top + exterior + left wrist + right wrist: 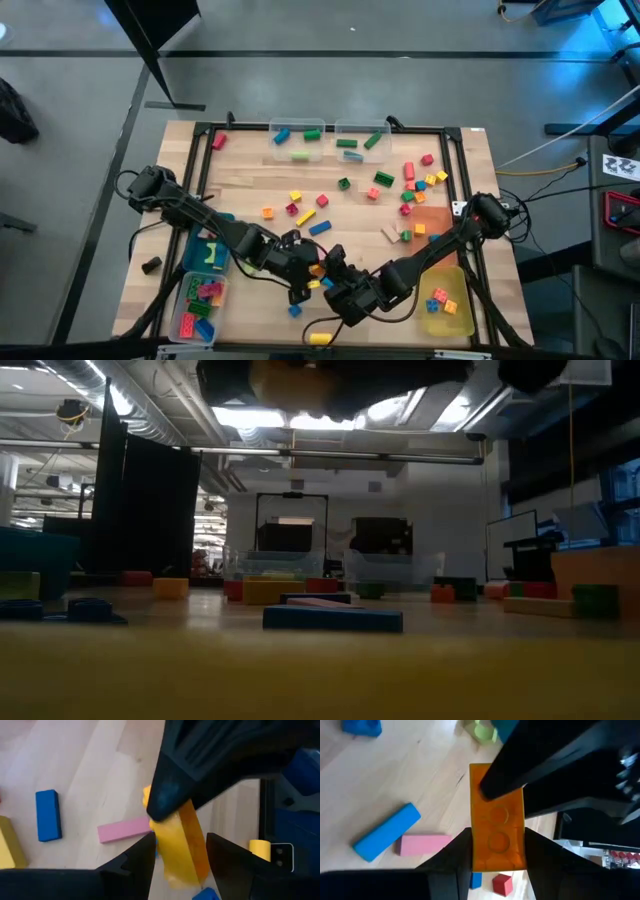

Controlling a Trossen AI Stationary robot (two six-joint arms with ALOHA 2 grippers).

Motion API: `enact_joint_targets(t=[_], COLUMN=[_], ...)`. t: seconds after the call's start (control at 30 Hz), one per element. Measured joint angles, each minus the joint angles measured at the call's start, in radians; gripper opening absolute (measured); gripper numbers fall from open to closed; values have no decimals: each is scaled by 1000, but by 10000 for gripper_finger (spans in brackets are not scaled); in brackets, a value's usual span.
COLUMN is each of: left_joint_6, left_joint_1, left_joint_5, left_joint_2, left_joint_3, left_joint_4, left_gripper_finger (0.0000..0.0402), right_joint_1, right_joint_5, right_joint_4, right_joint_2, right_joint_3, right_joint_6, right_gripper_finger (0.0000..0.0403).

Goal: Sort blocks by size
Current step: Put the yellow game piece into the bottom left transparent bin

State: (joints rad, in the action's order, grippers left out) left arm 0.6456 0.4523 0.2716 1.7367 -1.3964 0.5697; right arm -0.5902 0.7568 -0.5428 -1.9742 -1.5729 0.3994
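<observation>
An orange studded brick [497, 837] sits between the two dark fingers of the right pincer [497, 857], which pinches it by its long sides, studs facing the wrist camera; the other arm's dark finger crosses over its far end. In the left wrist view the same brick [182, 842] shows as a yellow-orange bar held between the left pincer's [180, 855] fingers too, so both pincers close on this one brick where they meet, near the front middle of the bench [250, 170]. Just beside it on the wood lie a pink flat bar [422, 845] and a blue bar [385, 832], with a small red cube [502, 884] near the right fingers. From above, the two arms converge at that spot, the left pincer [310, 275] and the right pincer [335, 285] nearly touching. Farther out, loose blocks [410, 185] of red, yellow, green and orange are scattered over the middle and right of the bench. Two clear bins [297, 140] at the far edge hold blue and green pieces, a yellow bin [445, 300] at the front right holds a few small bricks, and bins at the front left [200, 300] hold pink, red and green ones.
</observation>
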Motion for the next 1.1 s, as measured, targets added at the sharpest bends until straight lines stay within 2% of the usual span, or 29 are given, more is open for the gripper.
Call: enact_joint_targets(t=[0.13, 0.23, 0.43, 0.5, 0.7, 0.9, 1.1], left_joint_6=[0, -19, -35, -35, -55, -56, -24], left_joint_1=[-17, -21, -22, -22, -20, -22, -8], left_joint_5=[-96, -108, -112, -112, -110, -130, -159], left_joint_2=[0, 0, 0, 0, -2, -45, -145], left_joint_3=[0, 0, 0, 0, 0, 0, 0], left_joint_4=[0, -1, -7, -5, 2, 70, 273], left_gripper_finger=[166, 159, 97, 90, 81, 81, 81], right_joint_1=[0, 0, -2, -2, 1, 4, 3], right_joint_5=[42, 63, 67, 63, 56, 98, 108], right_joint_4=[28, 27, 26, 26, 37, 39, -84], right_joint_2=[0, 0, 0, 0, 0, 0, 9], right_joint_3=[0, 0, 0, 0, 0, 0, 0], right_joint_6=[34, 49, 67, 68, 6, -28, -82], right_gripper_finger=[148, 149, 152, 158, 203, 259, 279])
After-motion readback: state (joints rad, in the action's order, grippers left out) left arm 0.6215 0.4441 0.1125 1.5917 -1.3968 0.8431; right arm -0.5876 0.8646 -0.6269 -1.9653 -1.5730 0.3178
